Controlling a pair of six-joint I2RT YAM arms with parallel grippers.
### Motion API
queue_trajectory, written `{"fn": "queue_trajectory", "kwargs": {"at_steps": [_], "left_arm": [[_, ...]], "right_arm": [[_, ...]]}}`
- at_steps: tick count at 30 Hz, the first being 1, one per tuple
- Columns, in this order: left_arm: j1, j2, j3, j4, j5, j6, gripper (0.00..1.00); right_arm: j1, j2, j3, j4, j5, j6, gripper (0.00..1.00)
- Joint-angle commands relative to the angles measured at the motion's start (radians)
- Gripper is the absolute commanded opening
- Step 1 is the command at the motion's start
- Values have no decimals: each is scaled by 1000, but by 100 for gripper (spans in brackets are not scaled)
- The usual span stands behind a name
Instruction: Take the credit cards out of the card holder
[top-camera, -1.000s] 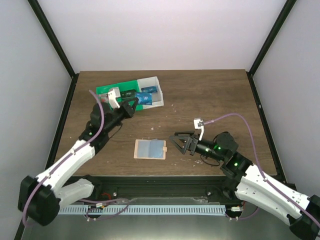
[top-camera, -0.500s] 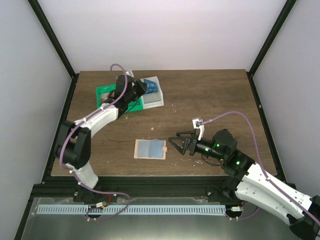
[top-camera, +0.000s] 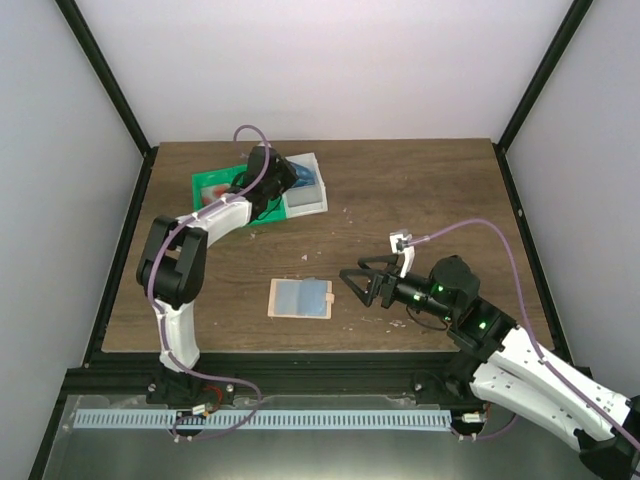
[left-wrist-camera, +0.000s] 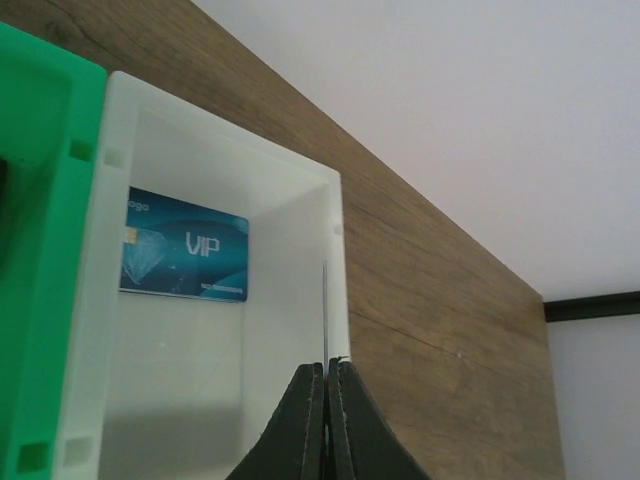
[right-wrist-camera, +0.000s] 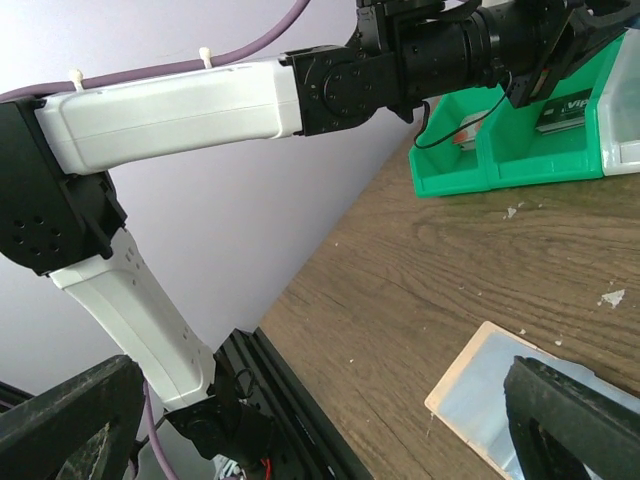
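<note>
The tan card holder (top-camera: 300, 298) with grey-blue panels lies flat on the table; it also shows in the right wrist view (right-wrist-camera: 500, 400). My left gripper (top-camera: 283, 181) is over the white tray (top-camera: 312, 204), shut on a thin card seen edge-on (left-wrist-camera: 325, 300). In the right wrist view a dark card (right-wrist-camera: 565, 108) with lettering shows in the green tray. A blue VIP card (left-wrist-camera: 185, 258) lies in the white tray (left-wrist-camera: 300, 190). A red and white card (right-wrist-camera: 465, 130) sits in the green tray (right-wrist-camera: 520, 160). My right gripper (top-camera: 352, 282) is open and empty, just right of the holder.
The green tray (top-camera: 212, 186) and white tray stand side by side at the back left. The left arm (top-camera: 205, 222) stretches along the table's left side. Black frame rails run along the table's edges. Small white specks lie on the wood.
My left arm has moved lower, carrying the card over the white tray. The right gripper has barely shifted.
</note>
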Motion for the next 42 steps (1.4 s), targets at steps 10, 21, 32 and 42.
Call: {"fn": "queue_trajectory", "kwargs": {"at_steps": [10, 21, 32, 42], "left_arm": [[11, 102, 108, 7, -66, 116, 0], [13, 171, 189, -15, -108, 155, 0], [13, 256, 265, -49, -146, 195, 0], [12, 296, 287, -32, -143, 183, 0]], "right_arm": [[-4, 14, 49, -26, 31, 3, 100], [-4, 16, 54, -47, 46, 21, 100], [-4, 22, 63, -57, 50, 27, 100], [-4, 30, 68, -60, 53, 29, 100]]}}
